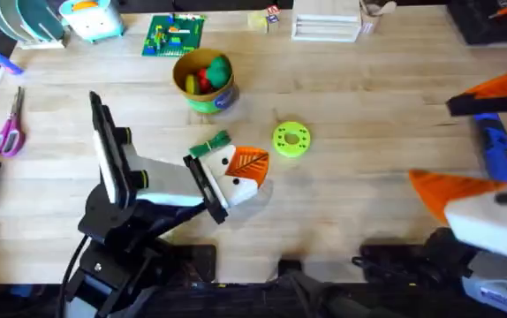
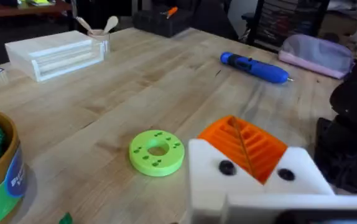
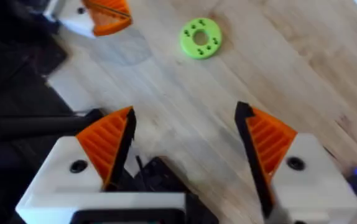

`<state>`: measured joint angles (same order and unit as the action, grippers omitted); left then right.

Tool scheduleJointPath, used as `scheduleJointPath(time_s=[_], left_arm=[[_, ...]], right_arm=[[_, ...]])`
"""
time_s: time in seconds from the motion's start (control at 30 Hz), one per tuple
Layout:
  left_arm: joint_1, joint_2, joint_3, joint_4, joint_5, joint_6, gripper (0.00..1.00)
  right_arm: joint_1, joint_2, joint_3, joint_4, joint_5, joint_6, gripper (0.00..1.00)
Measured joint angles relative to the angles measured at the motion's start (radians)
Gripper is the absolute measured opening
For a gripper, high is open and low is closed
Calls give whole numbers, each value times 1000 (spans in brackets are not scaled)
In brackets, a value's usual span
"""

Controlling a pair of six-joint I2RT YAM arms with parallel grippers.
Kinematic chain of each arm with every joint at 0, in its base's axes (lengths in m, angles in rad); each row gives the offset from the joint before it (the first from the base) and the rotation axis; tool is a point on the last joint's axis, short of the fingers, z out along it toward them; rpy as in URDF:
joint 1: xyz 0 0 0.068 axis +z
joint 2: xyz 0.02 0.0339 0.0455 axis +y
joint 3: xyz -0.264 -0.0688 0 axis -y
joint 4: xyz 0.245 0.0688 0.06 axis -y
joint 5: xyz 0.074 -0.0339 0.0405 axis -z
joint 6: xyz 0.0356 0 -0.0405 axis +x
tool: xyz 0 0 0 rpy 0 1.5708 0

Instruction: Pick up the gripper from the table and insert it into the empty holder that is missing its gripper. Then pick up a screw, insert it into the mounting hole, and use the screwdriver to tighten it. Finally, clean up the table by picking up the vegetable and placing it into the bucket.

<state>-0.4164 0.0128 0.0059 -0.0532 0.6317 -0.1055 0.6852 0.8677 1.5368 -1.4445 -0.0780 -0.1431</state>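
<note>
My left gripper (image 1: 252,164) hovers low at the table's middle with its white-and-orange fingers pressed together; nothing shows between them. Just behind it lies the vegetable (image 1: 211,144), a green sprig. Farther back stands the yellow bucket (image 1: 205,84), with red and green toy produce inside. The blue screwdriver (image 1: 498,146) lies on the table at the right. My right gripper (image 1: 430,140) is raised above it, fingers wide open and empty. The orange gripper piece, the holder and the screw are out of view.
A lime-green disc with holes (image 1: 291,140) lies right of the left gripper. Scissors (image 1: 6,128) are at the left edge. A green board (image 1: 174,35) and a white rack (image 1: 324,22) sit along the back.
</note>
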Motion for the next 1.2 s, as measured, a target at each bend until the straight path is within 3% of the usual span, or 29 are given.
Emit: scheduleJointPath(time_s=[0.13, 0.27, 0.6, 0.77, 0.9, 1.2], left_arm=[[0, 0, 0, 0, 0, 0, 16], [0, 0, 0, 0, 0, 0, 16], [0, 0, 0, 0, 0, 0, 16], [0, 0, 0, 0, 0, 0, 16], [0, 0, 0, 0, 0, 0, 16], [0, 0, 0, 0, 0, -7, 16]], right_arm=[[-56, 9, 1, -1, 143, 60, 991], [-181, 50, 1, -1, 239, 79, 991], [-722, 240, -11, 57, 294, 56, 991], [-906, 363, -11, 163, 300, 45, 991], [-980, 457, -11, 182, 307, 17, 991], [-1058, 647, -11, 229, 310, -109, 991]])
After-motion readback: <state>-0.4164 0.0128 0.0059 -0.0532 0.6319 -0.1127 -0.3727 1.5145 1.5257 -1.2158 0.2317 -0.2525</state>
